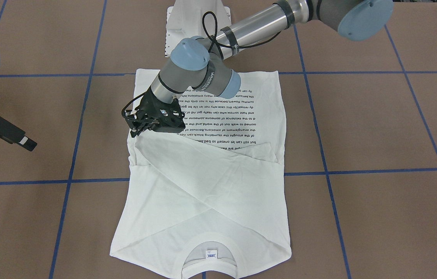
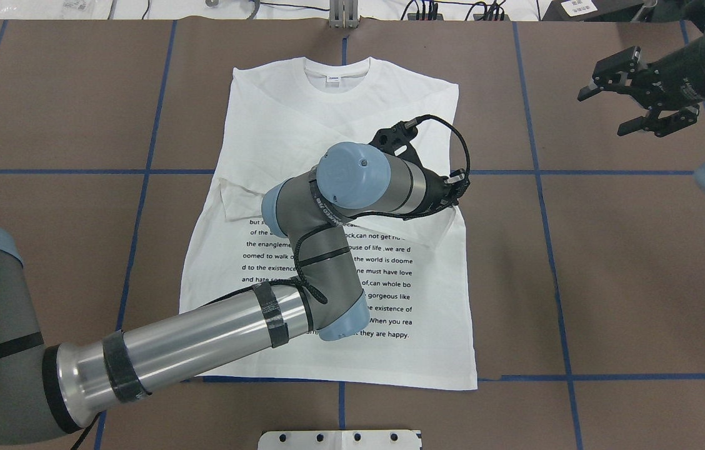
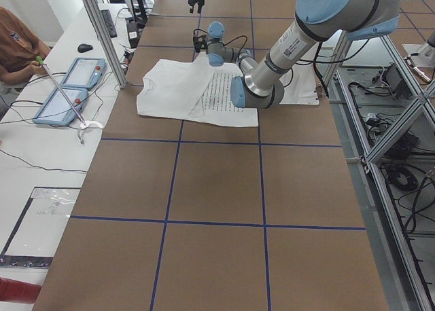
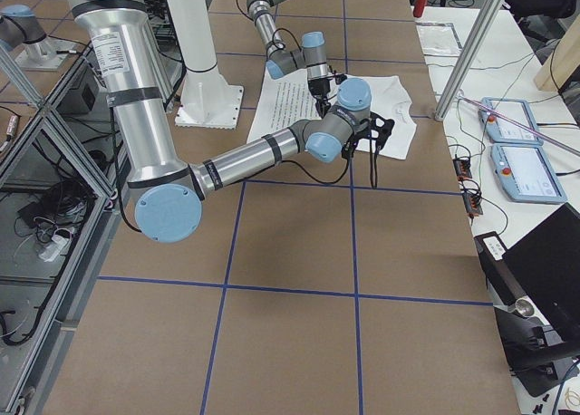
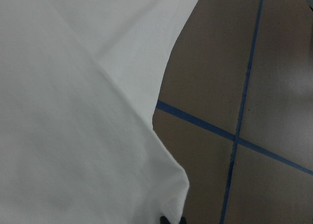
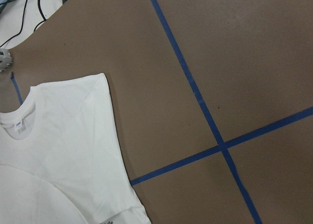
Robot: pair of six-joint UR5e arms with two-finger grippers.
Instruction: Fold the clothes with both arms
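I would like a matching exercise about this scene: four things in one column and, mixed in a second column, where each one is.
1. left pincer
2. right pincer
3. collar label
4. black text

A. over bare table, off the T-shirt
B. at the T-shirt's end far from the robot
C. at the T-shirt's side edge
D. on the T-shirt's half near the robot

Pairs: 1-C, 2-A, 3-B, 4-D

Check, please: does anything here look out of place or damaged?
Nothing stands out. The white long-sleeved T-shirt lies flat, sleeves crossed over its chest. The left gripper is low at its side edge; the right gripper hangs open off the cloth.
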